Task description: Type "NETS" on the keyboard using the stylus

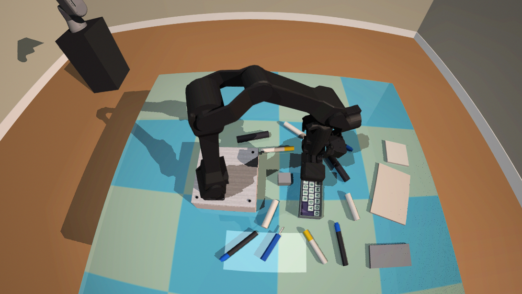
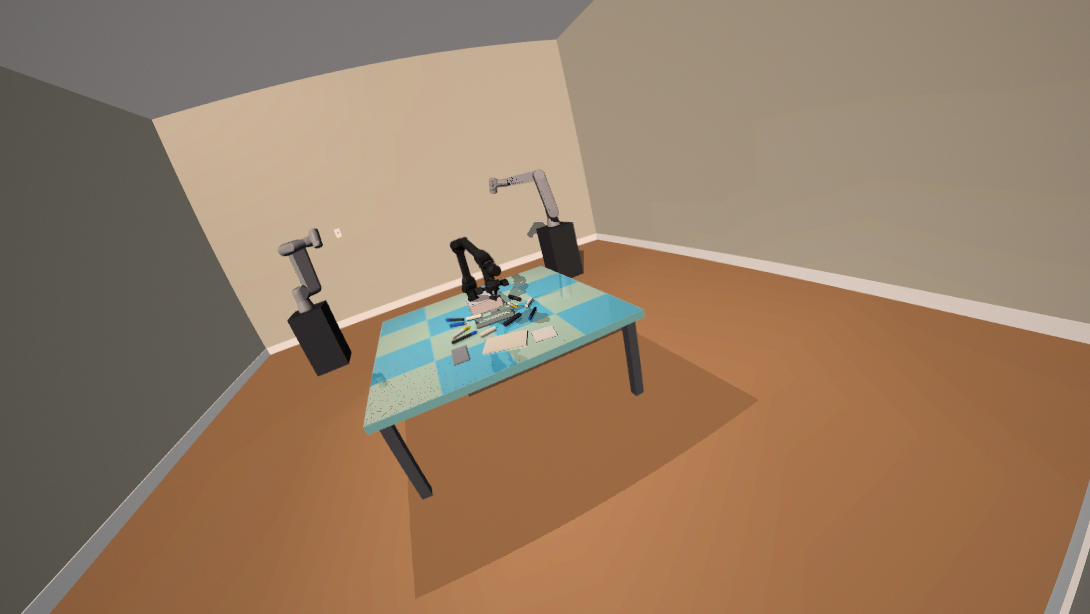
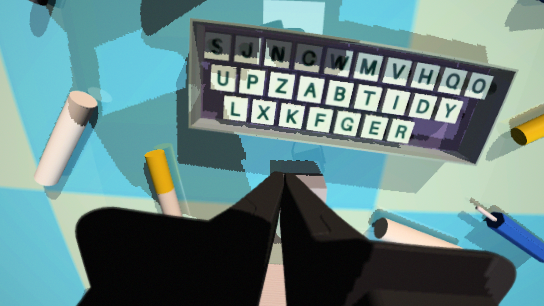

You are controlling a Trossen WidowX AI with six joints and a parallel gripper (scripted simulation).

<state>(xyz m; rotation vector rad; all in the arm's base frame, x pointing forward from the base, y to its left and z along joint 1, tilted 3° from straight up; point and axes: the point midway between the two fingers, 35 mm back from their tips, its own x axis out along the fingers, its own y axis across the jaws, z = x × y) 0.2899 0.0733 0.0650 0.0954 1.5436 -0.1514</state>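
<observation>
A matte-black robot arm (image 1: 261,85) (image 2: 477,253) shows thick, rounded joint housings and smooth, chunky links. Toward 4 o'clock from its middle, its dark gripper (image 1: 312,171) (image 2: 494,295) (image 3: 282,181) has broad, rounded finger bases narrowing to slim, angular tips.

In the top view, the arm (image 1: 265,87) covers one end of the keyboard (image 1: 311,198). The wrist view cuts off the blue stylus (image 3: 517,236) at its right edge. Key letters are too small to read in the exterior view.

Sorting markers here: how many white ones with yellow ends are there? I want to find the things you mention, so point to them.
2. One marker (image 1: 277,149) (image 2: 512,305) (image 3: 162,176) lies by the wooden base (image 1: 252,175) (image 2: 485,307) (image 3: 273,286); another marker (image 1: 315,246) (image 2: 460,333) (image 3: 531,127) lies off the keyboard's (image 1: 310,200) (image 2: 495,317) (image 3: 310,90) O-key end. The arm may hide more.
</observation>
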